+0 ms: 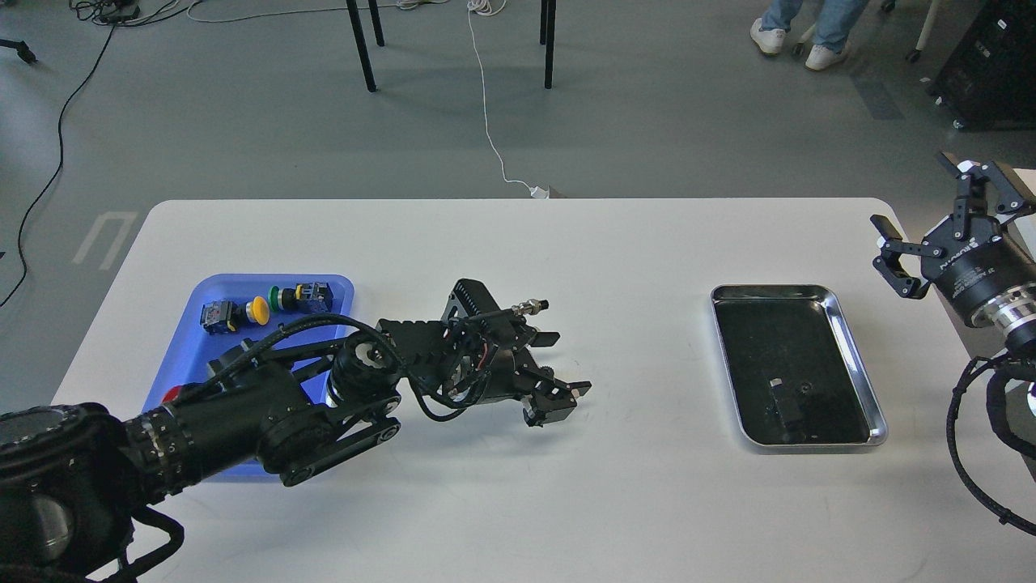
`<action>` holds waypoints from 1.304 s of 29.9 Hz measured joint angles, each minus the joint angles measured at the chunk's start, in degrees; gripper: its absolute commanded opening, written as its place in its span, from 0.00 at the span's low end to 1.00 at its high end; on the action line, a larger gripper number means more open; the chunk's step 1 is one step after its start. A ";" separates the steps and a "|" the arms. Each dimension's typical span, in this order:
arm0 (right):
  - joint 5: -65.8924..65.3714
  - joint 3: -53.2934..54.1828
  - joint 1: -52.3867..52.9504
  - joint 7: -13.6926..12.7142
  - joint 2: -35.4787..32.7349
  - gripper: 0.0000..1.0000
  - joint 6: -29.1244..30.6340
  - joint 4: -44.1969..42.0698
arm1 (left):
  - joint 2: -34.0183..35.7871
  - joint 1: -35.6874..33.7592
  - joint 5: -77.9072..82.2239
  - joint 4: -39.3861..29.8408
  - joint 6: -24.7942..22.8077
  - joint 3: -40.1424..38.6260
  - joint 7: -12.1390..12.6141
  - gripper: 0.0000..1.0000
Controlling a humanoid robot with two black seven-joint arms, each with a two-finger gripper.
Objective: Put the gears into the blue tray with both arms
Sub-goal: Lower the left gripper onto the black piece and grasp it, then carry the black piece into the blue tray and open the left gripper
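My left arm reaches from the lower left across the white table, with its gripper (562,364) low over the middle of the table and open. Both fingers point right, one behind the other. A tiny black gear (547,373) lies on the table between them, partly hidden by the gripper body; I cannot tell whether they touch. The blue tray (212,289) lies at the left, its front half covered by my arm. My right gripper (931,204) hangs open above the table's right edge, holding nothing.
Coloured push-button switches (267,308) lie at the back of the blue tray. A shiny steel tray (859,360) with a dark inside sits at the right, with a small dark round thing (807,389) in it. Chair legs, cables and a person's feet are beyond the table.
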 measured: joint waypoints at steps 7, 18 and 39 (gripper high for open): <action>0.00 0.99 0.00 0.00 0.15 0.96 -0.04 0.16 | -0.65 0.71 0.95 3.16 0.00 0.30 -0.21 0.49; 0.00 1.71 0.08 0.00 0.68 0.96 -0.17 0.26 | -1.30 1.40 0.92 5.42 0.07 0.31 -0.29 0.22; -0.10 3.06 0.11 -0.07 0.57 0.96 -0.38 0.25 | 28.35 1.70 -8.63 -13.32 2.60 -4.22 -0.95 0.13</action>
